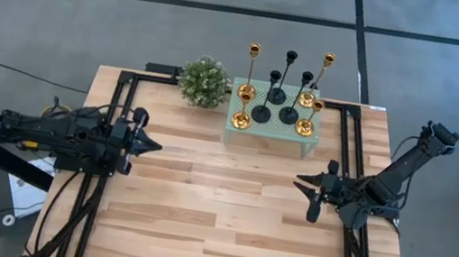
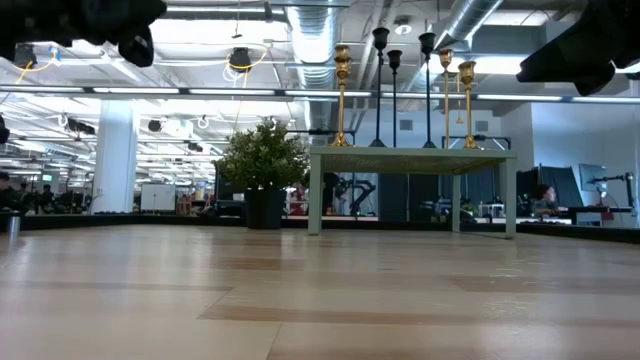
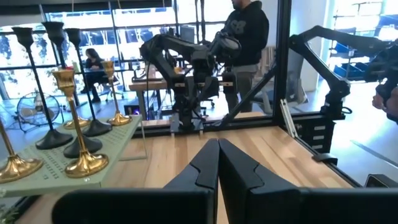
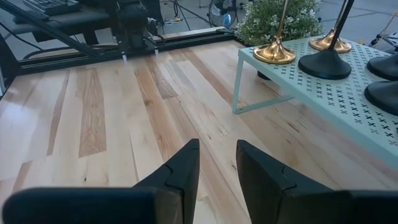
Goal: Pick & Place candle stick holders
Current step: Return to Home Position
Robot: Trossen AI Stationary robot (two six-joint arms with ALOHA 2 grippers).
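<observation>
At the nine o'clock side of the table (image 1: 197, 224), the left gripper (image 1: 149, 145) is held clear of the wood, its fingers pressed together with nothing between them, and is pointed toward three o'clock. Opposite, at roughly four o'clock, the right gripper (image 1: 303, 185) is aimed back toward nine o'clock; its fingers are parted by a narrow gap and nothing is carried in it. Both grippers are kept well apart from the mint green stand (image 1: 271, 133), which is set at twelve o'clock near the far edge. All seven candle stick holders (image 1: 276, 95) are found upright on top of that stand: four gold ones (image 1: 246, 90) are placed toward its nine and three o'clock ends, and three black ones (image 1: 289, 115) are grouped between them. Just beside the stand, at about eleven o'clock on the table, a round green plant (image 1: 204, 81) is seen.
</observation>
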